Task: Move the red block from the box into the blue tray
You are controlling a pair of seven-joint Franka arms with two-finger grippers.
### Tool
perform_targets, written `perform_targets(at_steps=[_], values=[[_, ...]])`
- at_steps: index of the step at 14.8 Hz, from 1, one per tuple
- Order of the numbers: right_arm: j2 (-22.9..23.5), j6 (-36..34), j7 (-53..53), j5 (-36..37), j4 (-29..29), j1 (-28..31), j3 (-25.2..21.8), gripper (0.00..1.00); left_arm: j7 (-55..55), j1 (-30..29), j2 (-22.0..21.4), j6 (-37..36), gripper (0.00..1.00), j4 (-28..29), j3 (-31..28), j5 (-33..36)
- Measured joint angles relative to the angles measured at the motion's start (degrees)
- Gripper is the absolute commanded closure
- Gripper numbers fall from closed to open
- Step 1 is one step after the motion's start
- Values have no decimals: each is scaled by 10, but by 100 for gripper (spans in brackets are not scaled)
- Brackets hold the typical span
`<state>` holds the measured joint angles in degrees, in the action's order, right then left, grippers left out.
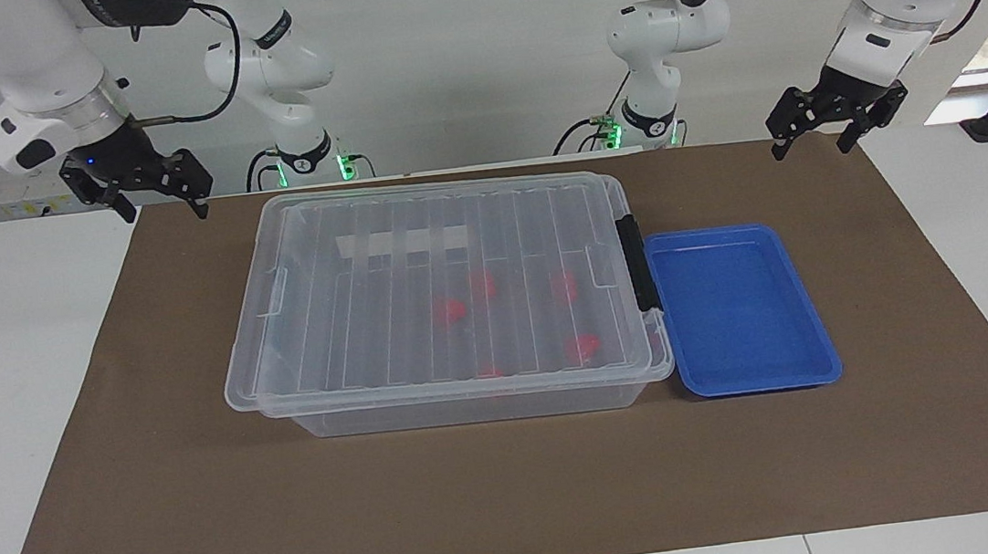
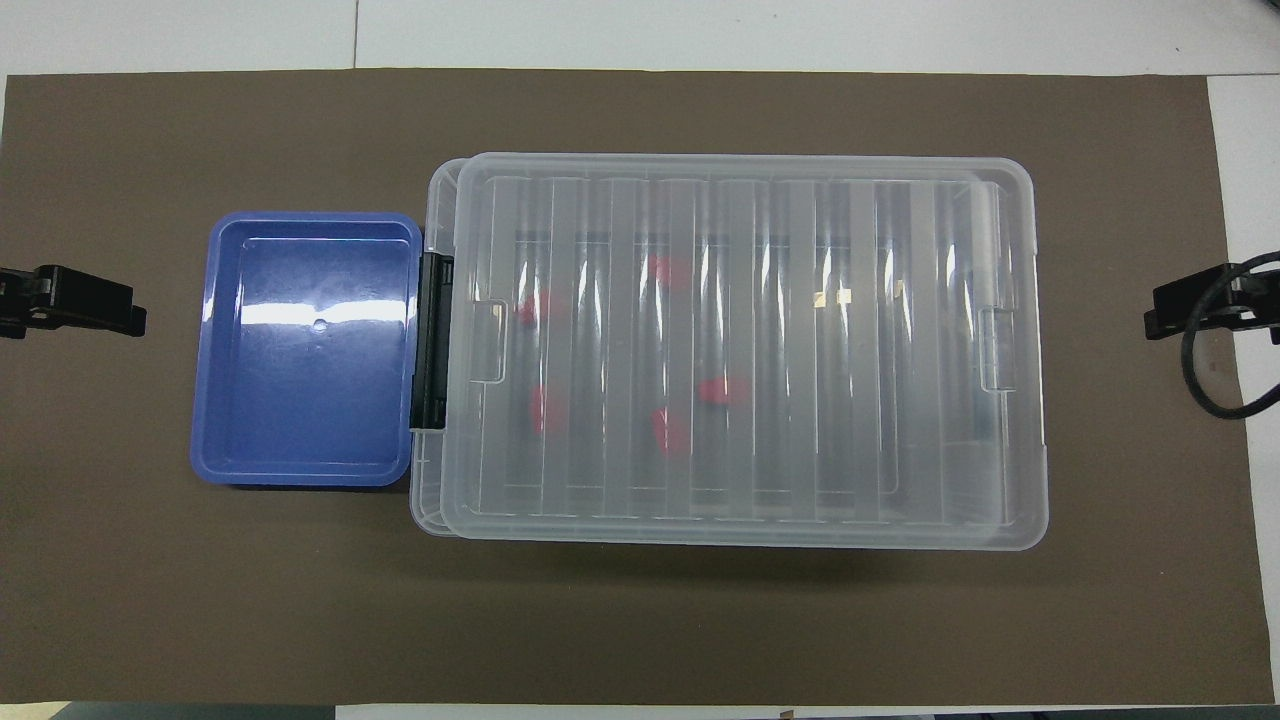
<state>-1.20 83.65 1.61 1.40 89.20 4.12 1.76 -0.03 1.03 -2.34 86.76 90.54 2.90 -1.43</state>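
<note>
The brown mat [image 1: 517, 495] covers the table [image 1: 12, 410] and its bare stretch, farthest from the robots, lies closest to the facing camera. At the middle of the mat stands the box [image 1: 452, 318], with its ribbed clear lid [image 2: 740, 350] lying on top. A black latch [image 1: 637, 262] sits on the end toward the left arm. I cannot tell whether the latch is fastened.

The blue tray [image 1: 815, 317] lies empty against that latch end, touching or nearly touching the box. Not one but several red blocks show as blurred patches through the lid. One red block [image 1: 450, 311] lies near the box's middle, and the others are scattered toward the latch end.

The left gripper [image 1: 813, 147] hangs near the middle of the mat's edge at its own end, and the right gripper [image 1: 164, 211] hangs near the middle of the edge at its end. Both sets of fingers are spread wide and hold nothing. Both arms wait well apart from the box.

Nothing has been started, and the lid must come off first. The risks, as I judge them:
- Working the latch could shove the tray, since the two sit so close together.
- Lifting the lid with one arm could drag or tip the light box unless the other arm steadies it.
- A wide grasp could catch two neighbouring blocks at once.
</note>
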Motion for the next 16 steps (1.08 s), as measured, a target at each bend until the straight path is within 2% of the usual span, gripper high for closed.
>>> perform_targets(at_steps=[11,16], values=[[0,0,0,-3,2,0,0,0,0,0,0,0,0,0,0,0],[-3,101,4,-21,55,-16,8,0,0,0,0,0,0,0,0,0]])
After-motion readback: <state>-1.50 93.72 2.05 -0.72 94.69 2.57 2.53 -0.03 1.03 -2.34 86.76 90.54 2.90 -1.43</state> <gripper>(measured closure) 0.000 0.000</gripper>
